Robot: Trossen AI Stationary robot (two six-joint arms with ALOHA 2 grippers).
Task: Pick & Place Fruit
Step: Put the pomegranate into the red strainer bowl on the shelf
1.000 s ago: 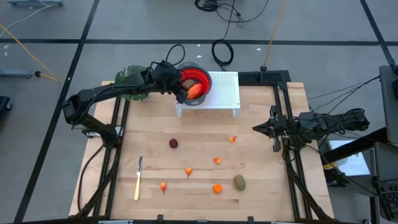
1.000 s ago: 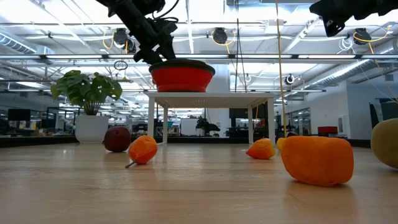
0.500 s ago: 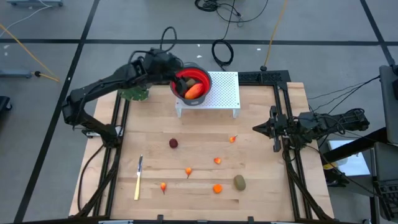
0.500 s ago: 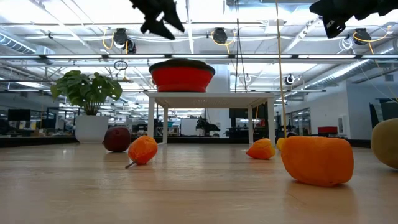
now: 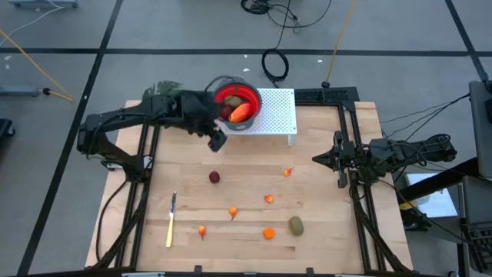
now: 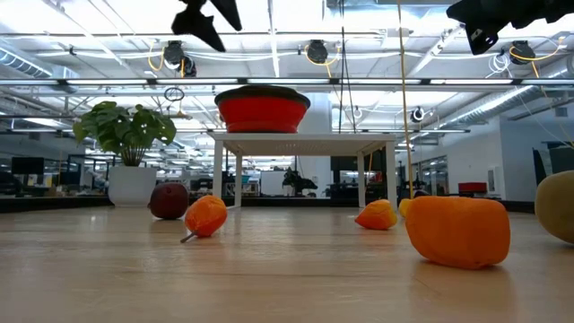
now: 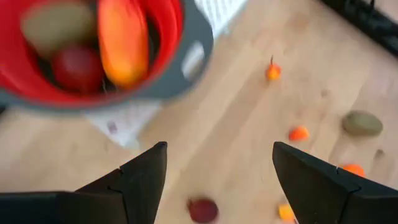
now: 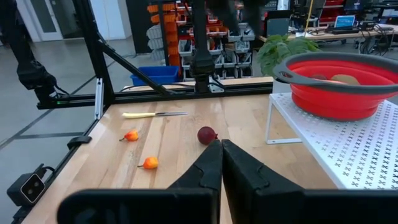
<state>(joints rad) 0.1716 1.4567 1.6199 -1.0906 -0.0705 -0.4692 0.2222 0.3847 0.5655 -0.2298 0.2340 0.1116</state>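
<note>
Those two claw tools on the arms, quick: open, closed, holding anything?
Left tool: open, holding nothing, in the air beside the red bowl.
Right tool: closed, holding nothing, waiting at the table's right edge.

I see a pale-yellow knife lying on my table, and a leafy plant behind.

Left gripper beside the red bowl (elongated fruit inside), right gripper at the table edge.

5 orange bits, 2 kiwis, 2 red balls
</note>
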